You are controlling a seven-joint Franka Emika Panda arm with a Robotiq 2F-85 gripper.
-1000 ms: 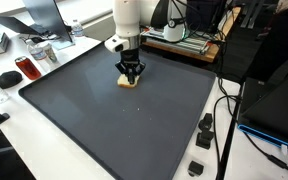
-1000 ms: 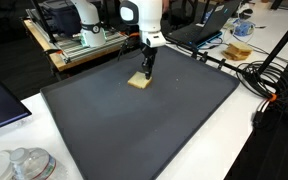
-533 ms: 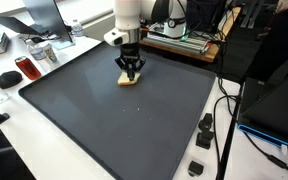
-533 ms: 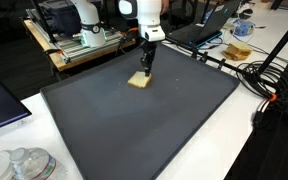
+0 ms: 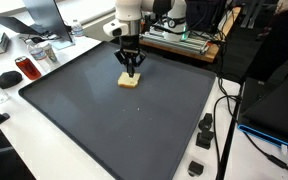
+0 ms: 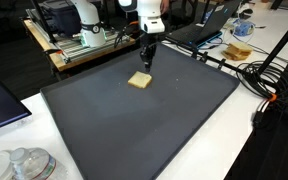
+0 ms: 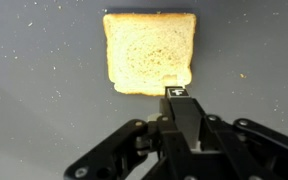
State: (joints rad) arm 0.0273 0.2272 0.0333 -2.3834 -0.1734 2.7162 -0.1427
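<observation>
A slice of toast (image 5: 129,81) (image 6: 139,80) lies flat on the dark grey mat (image 5: 114,130) (image 6: 134,130), towards its far side. My gripper (image 5: 132,70) (image 6: 147,64) hangs just above the toast, pointing down, clear of it. In the wrist view the toast (image 7: 149,52) fills the upper middle. There the gripper (image 7: 177,93) shows its black fingers slightly apart, their tip over the toast's near edge. It is slightly open with nothing in it.
A red can (image 5: 27,68) and a black mouse (image 5: 7,77) sit off the mat on the white table. Small black devices (image 5: 205,127) and cables (image 6: 274,90) lie beside the mat. A clear plastic lid (image 6: 24,165) and a laptop (image 6: 209,20) are nearby.
The gripper has risen off the toast, which stays flat on the mat where it was.
</observation>
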